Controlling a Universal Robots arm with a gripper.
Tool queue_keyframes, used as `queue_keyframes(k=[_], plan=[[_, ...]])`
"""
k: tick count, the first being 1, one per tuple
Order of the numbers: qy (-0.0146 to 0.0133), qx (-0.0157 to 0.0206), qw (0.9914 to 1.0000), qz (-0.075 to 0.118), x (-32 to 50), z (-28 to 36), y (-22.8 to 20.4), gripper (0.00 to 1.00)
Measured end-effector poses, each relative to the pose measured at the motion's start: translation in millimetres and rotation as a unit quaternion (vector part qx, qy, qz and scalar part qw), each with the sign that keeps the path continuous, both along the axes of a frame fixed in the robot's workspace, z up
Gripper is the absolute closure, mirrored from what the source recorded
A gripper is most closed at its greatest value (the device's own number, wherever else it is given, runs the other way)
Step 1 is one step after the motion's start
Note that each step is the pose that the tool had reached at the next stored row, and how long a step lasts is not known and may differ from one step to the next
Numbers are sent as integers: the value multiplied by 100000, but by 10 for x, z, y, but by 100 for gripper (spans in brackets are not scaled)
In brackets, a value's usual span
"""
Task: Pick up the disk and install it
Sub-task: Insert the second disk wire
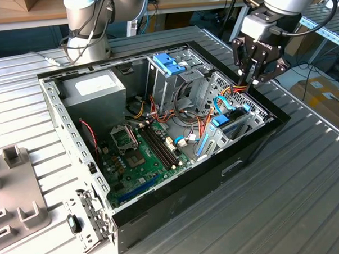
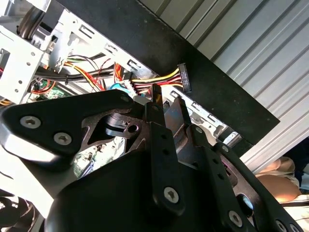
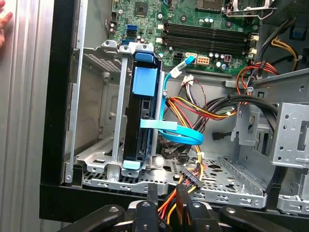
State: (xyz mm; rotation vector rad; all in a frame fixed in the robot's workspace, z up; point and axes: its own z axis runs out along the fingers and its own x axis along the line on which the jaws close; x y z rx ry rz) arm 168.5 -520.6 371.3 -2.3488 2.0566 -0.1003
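Gripper (image 1: 250, 80) sits part open at power cable (image 3: 191, 179) near seated disk (image 3: 137, 141): probable hazard, wires slipping through grip, connector skewing.

Looks like a robot lab or workshop. Open computer case (image 1: 184, 196) with a green board (image 1: 131, 162) and bright wires (image 1: 203, 125), set on a big ribbed metal table (image 1: 286, 212), right by the fat grey base of a robot arm (image 1: 89, 29). Behind that, long wooden workbenches (image 1: 12, 13) along the back, and brown cardboard boxes (image 1: 320, 95) down on the floor.
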Motion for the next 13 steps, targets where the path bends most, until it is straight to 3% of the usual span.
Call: queue_keyframes(k=[13], plan=[[18,1,100000,251,44,0,0,71]])
